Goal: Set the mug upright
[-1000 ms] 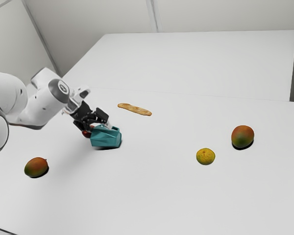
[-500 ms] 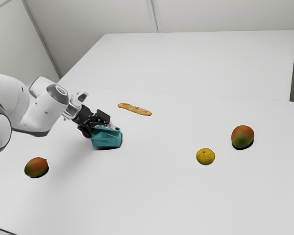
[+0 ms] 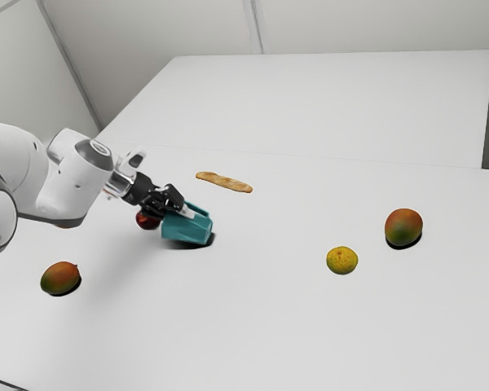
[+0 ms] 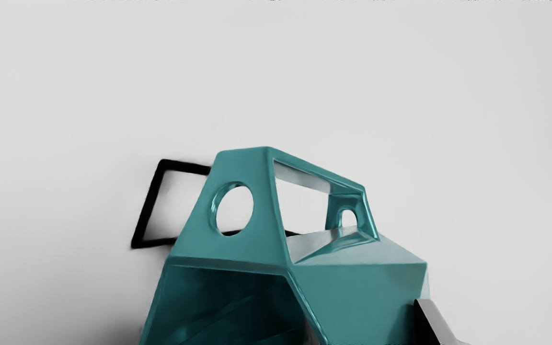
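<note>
The white table (image 3: 269,326) lay beneath the tilted teal mug (image 3: 189,231), its mouth toward the gripper (image 3: 182,211); whether that was wide or narrow, I couldn't tell.

You have one teal mug (image 3: 186,229), two mangoes (image 3: 403,227), one yellow citrus fruit (image 3: 341,261), one bread stick (image 3: 224,182), one red fruit (image 3: 147,221) and one mostly hidden orange thing (image 3: 63,227).

Teal marks your mug (image 3: 185,228), black your gripper (image 3: 185,213), white and grey your arm (image 3: 77,183), golden brown the bread (image 3: 224,182), yellow the citrus fruit (image 3: 342,261), and orange-red blending into green the mangoes (image 3: 403,226).
</note>
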Robot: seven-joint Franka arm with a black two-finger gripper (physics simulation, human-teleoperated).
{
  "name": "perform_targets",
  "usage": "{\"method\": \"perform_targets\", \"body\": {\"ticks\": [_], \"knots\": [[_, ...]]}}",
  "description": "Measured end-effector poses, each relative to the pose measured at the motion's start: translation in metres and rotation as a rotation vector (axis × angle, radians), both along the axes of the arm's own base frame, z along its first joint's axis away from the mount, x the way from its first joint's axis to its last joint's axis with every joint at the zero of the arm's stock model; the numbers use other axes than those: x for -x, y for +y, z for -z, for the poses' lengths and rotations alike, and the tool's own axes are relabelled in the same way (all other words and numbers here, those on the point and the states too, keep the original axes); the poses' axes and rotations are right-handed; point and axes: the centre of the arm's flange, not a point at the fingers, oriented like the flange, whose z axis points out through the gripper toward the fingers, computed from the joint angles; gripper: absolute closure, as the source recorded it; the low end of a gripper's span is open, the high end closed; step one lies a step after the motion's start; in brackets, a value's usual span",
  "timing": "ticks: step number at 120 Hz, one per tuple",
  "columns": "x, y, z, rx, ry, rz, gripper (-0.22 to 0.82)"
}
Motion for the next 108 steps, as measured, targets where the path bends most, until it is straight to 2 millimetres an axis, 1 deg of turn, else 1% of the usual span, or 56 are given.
{"method": "perform_targets", "body": {"ticks": [16, 35, 48, 60, 68, 87, 99, 108], "knots": [[-0.001, -0.004, -0.004, 0.015, -0.015, 0.005, 0.66], [-0.003, -0.011, -0.017, 0.028, -0.046, 0.018, 0.73], [-0.005, -0.019, -0.028, 0.028, -0.07, 0.035, 0.75], [-0.008, -0.034, -0.045, 0.024, -0.103, 0.066, 0.76], [-0.011, -0.053, -0.054, 0.004, -0.115, 0.114, 0.76], [-0.009, -0.091, -0.085, -0.158, -0.12, 0.276, 0.77], [-0.006, -0.111, -0.096, -0.289, -0.101, 0.377, 0.77], [-0.004, -0.124, -0.098, -0.383, -0.083, 0.439, 0.77]]}}
